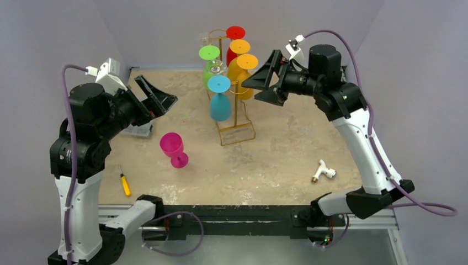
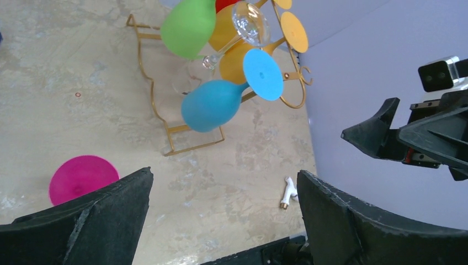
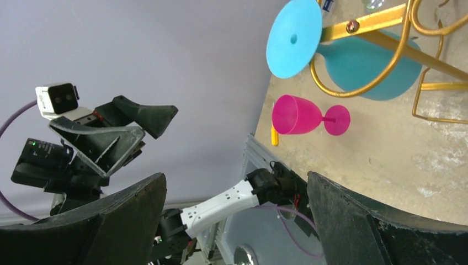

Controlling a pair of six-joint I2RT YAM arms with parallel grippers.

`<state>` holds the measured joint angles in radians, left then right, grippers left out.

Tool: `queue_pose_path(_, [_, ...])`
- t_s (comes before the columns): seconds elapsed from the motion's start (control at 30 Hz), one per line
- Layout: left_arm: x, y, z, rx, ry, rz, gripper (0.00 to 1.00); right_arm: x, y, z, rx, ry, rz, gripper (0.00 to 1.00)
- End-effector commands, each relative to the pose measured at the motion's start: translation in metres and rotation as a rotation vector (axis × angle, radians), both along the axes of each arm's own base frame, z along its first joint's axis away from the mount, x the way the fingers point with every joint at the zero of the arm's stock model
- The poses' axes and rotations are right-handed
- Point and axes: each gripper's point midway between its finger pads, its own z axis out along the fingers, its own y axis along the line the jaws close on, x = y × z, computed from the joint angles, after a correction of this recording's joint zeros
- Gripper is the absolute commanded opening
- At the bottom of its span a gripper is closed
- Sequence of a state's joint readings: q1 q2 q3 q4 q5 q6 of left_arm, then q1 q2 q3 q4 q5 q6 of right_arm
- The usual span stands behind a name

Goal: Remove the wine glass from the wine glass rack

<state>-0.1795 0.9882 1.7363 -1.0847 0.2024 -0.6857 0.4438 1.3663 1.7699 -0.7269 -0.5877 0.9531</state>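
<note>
At three o'clock of rack [image 1: 235, 113]: right claw [image 1: 248, 90], wide open, empty, reach stage; left claw [image 1: 161, 105] likewise. Next, likely: grip nearest orange glass [image 1: 247, 62], unhook.

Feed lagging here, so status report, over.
Left pincer open, empty. Right pincer open beside orange glass on rack. Pink glass stands on table. Approach unobstructed.
</note>
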Motion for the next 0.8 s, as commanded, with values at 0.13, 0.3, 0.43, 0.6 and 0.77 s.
queue_pose_path(0.13, [-0.017, -0.007, 0.039, -0.053, -0.133, -0.048, 1.0, 0.02, 0.0, 0.048, 0.094, -0.113, 0.002, 0.98])
queue_pose_path(0.3, [-0.024, -0.006, 0.037, -0.051, -0.136, -0.052, 1.0, 0.039, -0.004, 0.067, 0.143, -0.147, -0.019, 0.97])
queue_pose_path(0.43, [-0.027, -0.007, 0.04, -0.053, -0.15, -0.061, 1.0, 0.057, -0.013, 0.078, 0.161, -0.177, -0.049, 0.96])
queue_pose_path(0.6, [-0.034, -0.003, 0.046, -0.039, -0.171, -0.058, 1.0, 0.077, -0.026, 0.085, 0.193, -0.187, -0.071, 0.94])
queue_pose_path(0.77, [-0.042, 0.001, 0.041, -0.032, -0.168, -0.042, 1.0, 0.097, -0.041, 0.081, 0.196, -0.173, -0.097, 0.93])
